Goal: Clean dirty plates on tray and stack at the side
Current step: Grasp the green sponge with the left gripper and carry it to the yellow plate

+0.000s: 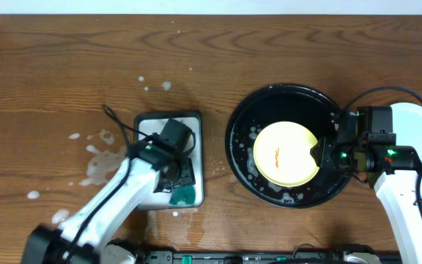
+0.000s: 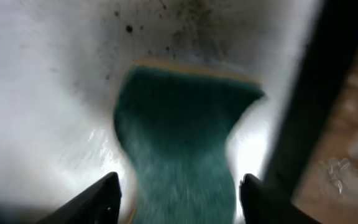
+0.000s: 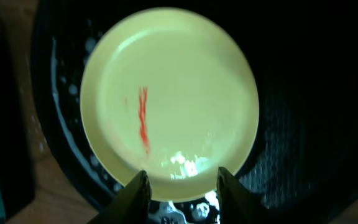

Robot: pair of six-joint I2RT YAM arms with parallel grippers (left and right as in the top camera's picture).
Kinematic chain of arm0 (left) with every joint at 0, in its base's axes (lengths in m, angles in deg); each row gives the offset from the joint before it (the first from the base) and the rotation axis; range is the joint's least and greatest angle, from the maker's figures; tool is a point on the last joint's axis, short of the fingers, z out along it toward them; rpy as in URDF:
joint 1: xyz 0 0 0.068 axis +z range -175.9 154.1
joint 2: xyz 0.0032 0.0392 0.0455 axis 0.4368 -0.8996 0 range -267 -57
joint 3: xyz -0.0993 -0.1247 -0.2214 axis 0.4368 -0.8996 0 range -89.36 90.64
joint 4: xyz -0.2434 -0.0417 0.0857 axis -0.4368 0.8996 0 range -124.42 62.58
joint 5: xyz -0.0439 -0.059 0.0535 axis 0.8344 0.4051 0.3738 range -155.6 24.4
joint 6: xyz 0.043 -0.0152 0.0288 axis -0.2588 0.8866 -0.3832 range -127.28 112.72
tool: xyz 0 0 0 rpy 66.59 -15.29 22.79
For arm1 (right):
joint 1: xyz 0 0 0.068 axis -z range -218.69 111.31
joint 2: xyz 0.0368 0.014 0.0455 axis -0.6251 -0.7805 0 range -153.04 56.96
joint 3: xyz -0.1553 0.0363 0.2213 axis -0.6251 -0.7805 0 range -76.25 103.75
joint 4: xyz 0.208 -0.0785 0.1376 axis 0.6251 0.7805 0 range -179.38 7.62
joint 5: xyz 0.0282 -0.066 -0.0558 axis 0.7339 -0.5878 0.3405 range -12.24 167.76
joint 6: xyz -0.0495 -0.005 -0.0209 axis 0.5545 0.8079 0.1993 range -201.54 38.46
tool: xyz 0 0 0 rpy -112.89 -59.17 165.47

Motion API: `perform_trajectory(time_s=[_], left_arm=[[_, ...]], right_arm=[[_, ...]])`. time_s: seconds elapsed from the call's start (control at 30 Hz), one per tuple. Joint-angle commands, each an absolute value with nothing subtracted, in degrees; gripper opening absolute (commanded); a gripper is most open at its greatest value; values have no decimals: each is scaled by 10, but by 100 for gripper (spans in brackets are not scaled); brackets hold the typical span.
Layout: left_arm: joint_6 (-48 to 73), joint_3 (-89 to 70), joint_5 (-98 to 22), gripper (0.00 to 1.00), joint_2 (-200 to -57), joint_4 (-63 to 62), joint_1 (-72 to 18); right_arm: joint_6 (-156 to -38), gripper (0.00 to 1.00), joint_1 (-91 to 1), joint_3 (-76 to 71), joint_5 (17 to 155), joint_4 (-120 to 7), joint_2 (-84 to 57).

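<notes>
Yellow plate (image 1: 285, 154): in black tray (image 1: 244, 125), right of centre; likely light, stiff, slick, so pinch its rim.
Right end effector (image 3: 183, 180): narrow gap, empty.
Left end effector (image 2: 179, 186): wide astride sponge (image 2: 179, 124).

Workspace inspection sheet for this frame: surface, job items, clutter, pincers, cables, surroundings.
Surface: brown wooden table, white foamy splashes at left.
Job's things: round yellow plastic plate with red-orange smear, in round glossy black tray; pale round plate beside it, partly under right arm.
Clutter: green sponge in rectangular white tray.
Pincers: left pincer open, straddling the sponge; right pincer open at yellow plate's rim.
Cables: black cable on left arm; black cable loop at right arm.
Surroundings: white strip beyond table's far edge; nothing else seen.
</notes>
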State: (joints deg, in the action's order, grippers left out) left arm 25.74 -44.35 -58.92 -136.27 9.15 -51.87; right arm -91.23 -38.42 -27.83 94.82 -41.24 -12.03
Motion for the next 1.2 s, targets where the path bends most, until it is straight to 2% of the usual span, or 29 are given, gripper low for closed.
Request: perform_trajectory(time_s=[0.0,0.1,0.17,0.3,0.63,0.73,0.9,0.97,1.13,1.17], left_arm=[[280,-449,-585,50,-1430,56,-516],[279,-449,-585,36,-1477,29,-516],[277,-449,-585,8,-1502,18,-516],[254,-445,-585,7,-1506,16,-516],[179,-355,-594,7,-1390,124,-512],[178,-337,-593,7,-1363,141,-512],[178,-328,-526,7,-1340,115,-514],[178,-328,-472,7,-1341,81,-514],[203,-328,-411,7,-1346,-19,-535],[210,-328,-411,7,-1350,-40,-545]], right_arm=[[-896,33,-391,-272,928,-393,-124],[-897,35,-391,-272,890,-390,-130],[-904,35,-391,-272,860,-390,-135],[-922,36,-390,-272,835,-395,-148],[-922,38,-371,-272,827,-470,-244],[-889,38,-364,-272,852,-487,-275],[-853,38,-365,-272,893,-510,-329],[-853,34,-365,-273,903,-523,-350],[-844,3,-365,-273,957,-556,-392],[-844,1,-365,-272,959,-558,-396]])
